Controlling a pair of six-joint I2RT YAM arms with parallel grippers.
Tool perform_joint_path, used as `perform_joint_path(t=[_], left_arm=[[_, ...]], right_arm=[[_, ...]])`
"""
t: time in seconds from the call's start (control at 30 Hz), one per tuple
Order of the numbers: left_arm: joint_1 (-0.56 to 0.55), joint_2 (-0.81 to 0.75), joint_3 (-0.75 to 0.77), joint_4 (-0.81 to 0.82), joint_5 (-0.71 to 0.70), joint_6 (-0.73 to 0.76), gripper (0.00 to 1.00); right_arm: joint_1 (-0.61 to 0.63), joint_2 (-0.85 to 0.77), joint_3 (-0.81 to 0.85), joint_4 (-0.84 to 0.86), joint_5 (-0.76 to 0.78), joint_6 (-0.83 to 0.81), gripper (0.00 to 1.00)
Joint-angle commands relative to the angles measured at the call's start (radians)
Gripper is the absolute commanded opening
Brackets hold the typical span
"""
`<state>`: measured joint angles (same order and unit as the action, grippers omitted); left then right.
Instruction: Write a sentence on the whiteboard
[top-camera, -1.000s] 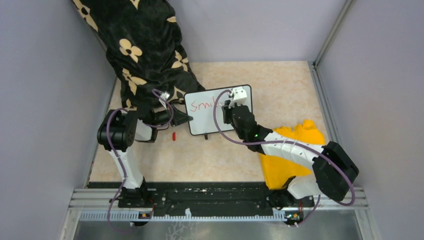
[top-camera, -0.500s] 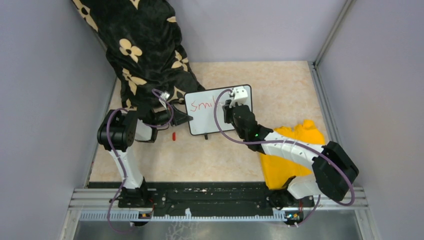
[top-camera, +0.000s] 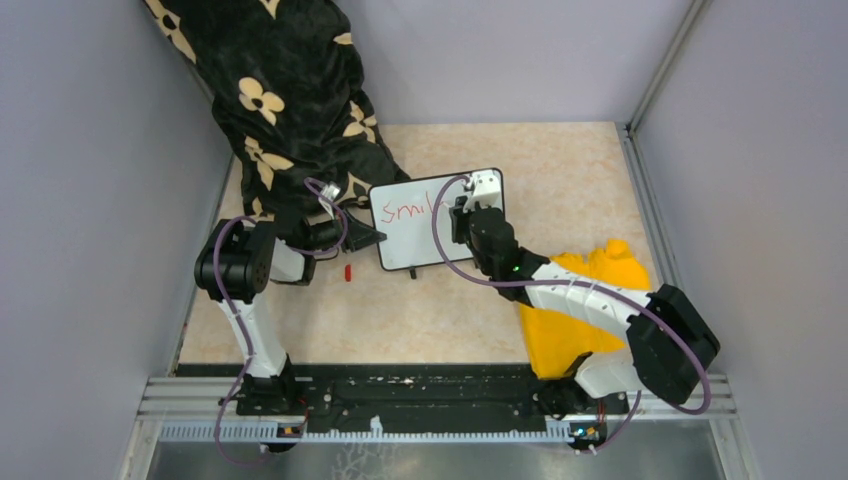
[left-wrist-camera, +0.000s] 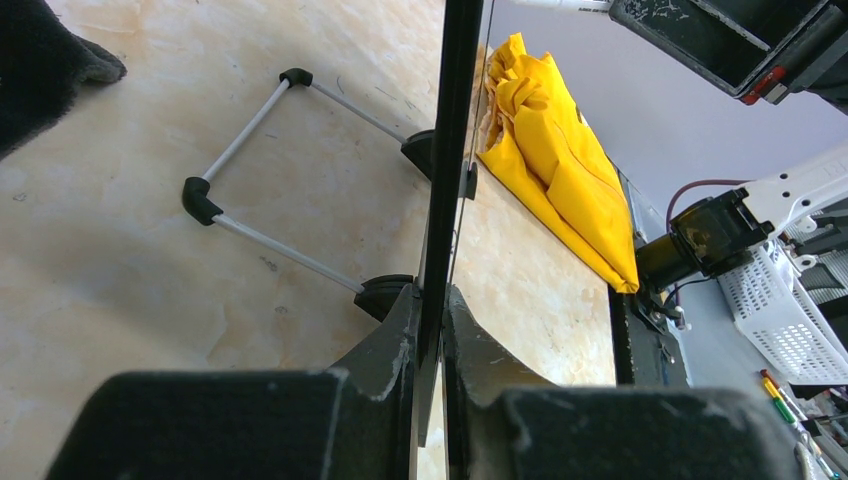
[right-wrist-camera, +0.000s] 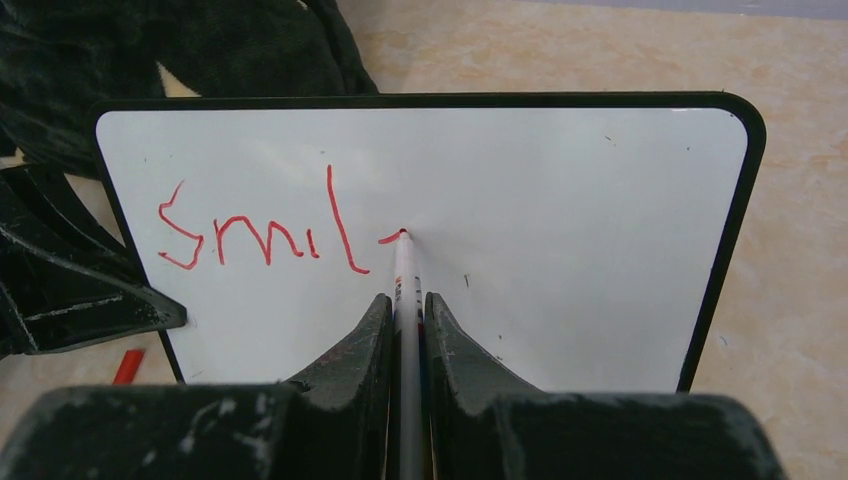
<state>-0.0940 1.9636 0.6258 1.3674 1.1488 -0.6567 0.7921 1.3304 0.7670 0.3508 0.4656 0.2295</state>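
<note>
Shifted slightly rightward: right gripper (right-wrist-camera: 405, 300), pinching red-tipped marker (right-wrist-camera: 404, 262) against glossy whiteboard (right-wrist-camera: 560, 200) | sentence (right-wrist-camera: 265, 235) reads "Smil" plus short stroke | I see left gripper (left-wrist-camera: 431, 300) clamping that thin black-framed board edge-on.

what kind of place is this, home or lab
Probably a robotics lab test cell: plain panel walls box in the table, two robot arms are bolted to a metal rail at its near edge, and a small whiteboard is the prop.

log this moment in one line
left gripper shut on whiteboard edge | right gripper shut on marker | tip on whiteboard | sentence reads "Smil", unfinished
</note>
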Motion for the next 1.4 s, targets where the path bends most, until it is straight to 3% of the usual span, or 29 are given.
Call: perform_joint_path(t=[0.0, 0.77, 1.37], left_arm=[[0.0, 0.012, -0.013, -0.044, 0.008, 0.015, 0.0], [-0.003, 0.01, -0.011, -0.049, 0.008, 0.019, 0.0], [-0.003, 0.009, -0.011, -0.054, 0.008, 0.022, 0.0]], right_arm=[[-0.017, -0.021, 0.038, 0.02, 0.028, -0.012, 0.0], [-0.018, 0.033, 0.075, 0.026, -0.043, -0.003, 0.0], [-0.018, -0.003, -0.021, -0.014, -0.049, 0.044, 0.0]])
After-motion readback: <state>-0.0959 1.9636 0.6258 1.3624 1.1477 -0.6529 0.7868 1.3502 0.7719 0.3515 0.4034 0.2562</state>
